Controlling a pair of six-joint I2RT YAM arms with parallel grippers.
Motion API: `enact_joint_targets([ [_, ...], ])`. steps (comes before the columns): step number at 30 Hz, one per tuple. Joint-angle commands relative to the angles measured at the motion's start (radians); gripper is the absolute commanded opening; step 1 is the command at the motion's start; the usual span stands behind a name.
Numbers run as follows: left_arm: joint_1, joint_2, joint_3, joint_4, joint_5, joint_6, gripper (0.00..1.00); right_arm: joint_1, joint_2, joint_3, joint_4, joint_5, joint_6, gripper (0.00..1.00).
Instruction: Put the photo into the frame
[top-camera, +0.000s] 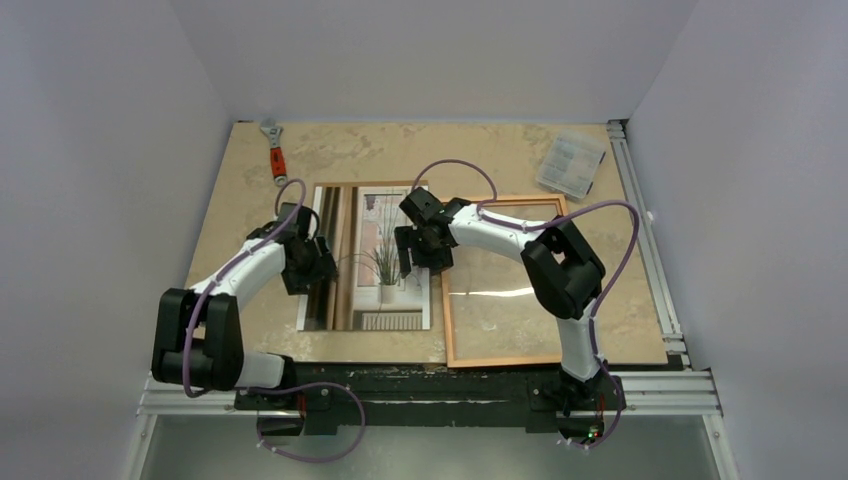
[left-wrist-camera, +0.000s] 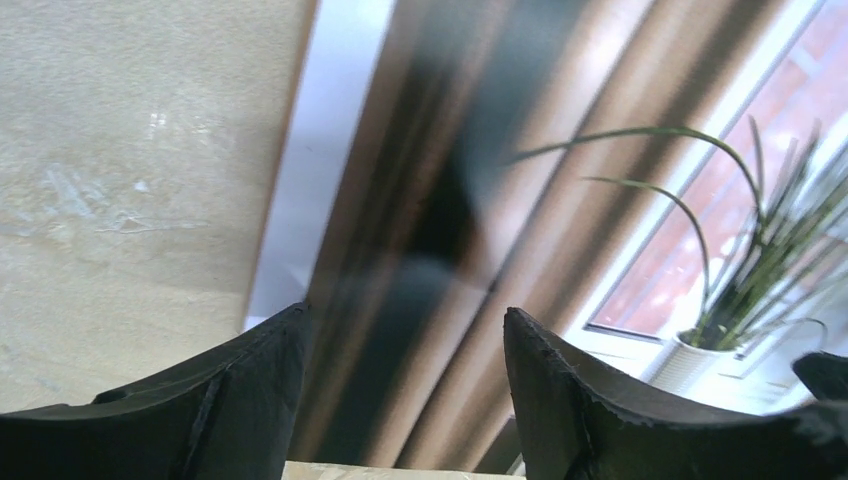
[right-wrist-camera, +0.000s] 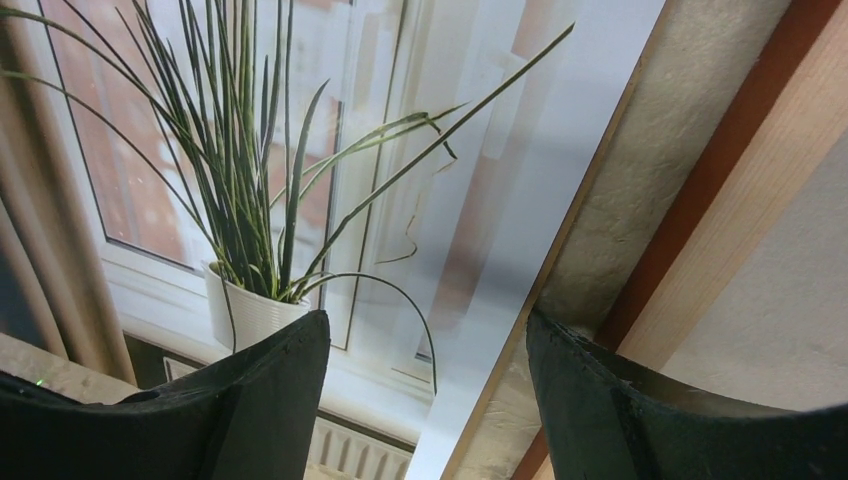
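Observation:
The photo lies picture side up on the table, with its plant and striped curtains showing. The thin orange-brown frame lies flat just to its right, with a narrow gap between them. My left gripper hangs low over the photo's left side. In the left wrist view its jaws stand open above the curtain part of the photo. My right gripper is open over the photo's right edge. In the right wrist view one fingertip is over the print and the other over the gap beside the frame.
A wrench with an orange handle lies at the back left of the table. A small clear plastic box sits at the back right. A metal rail runs along the table's right edge, and white walls close in three sides.

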Motion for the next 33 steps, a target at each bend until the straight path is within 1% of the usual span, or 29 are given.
enact_joint_targets([
  [1,-0.005,-0.082,-0.017,0.054,0.093,-0.005,0.67,0.006,-0.006,-0.018,0.046,-0.054,0.007,0.70],
  [6,-0.005,-0.173,-0.015,0.061,0.165,-0.005,0.62,0.006,0.004,-0.039,0.074,-0.081,0.015,0.70],
  [9,-0.005,-0.185,-0.015,0.058,0.156,-0.008,0.62,0.004,0.005,-0.043,0.082,-0.094,0.021,0.70],
  [13,-0.004,-0.169,0.010,-0.038,-0.013,-0.009,0.66,0.004,-0.025,-0.039,0.046,-0.043,0.013,0.70],
  [16,0.004,-0.144,0.035,-0.108,-0.135,-0.013,0.74,0.004,-0.060,-0.046,0.023,-0.001,0.002,0.70],
  [19,0.027,-0.097,0.050,-0.134,-0.170,-0.006,0.79,0.005,-0.086,-0.056,0.015,0.016,0.004,0.70],
  [23,0.053,-0.031,0.053,-0.120,-0.158,0.010,0.82,0.007,-0.104,-0.089,0.045,-0.031,0.017,0.69],
  [26,0.065,0.011,0.052,-0.084,-0.100,0.027,0.81,0.007,-0.095,-0.102,0.062,-0.054,0.025,0.68],
  [30,0.067,0.065,0.072,-0.061,-0.034,0.048,0.78,0.007,-0.083,-0.116,0.097,-0.097,0.033,0.66],
  [33,0.067,0.097,0.078,-0.037,0.010,0.059,0.73,0.007,-0.074,-0.127,0.129,-0.134,0.046,0.65],
])
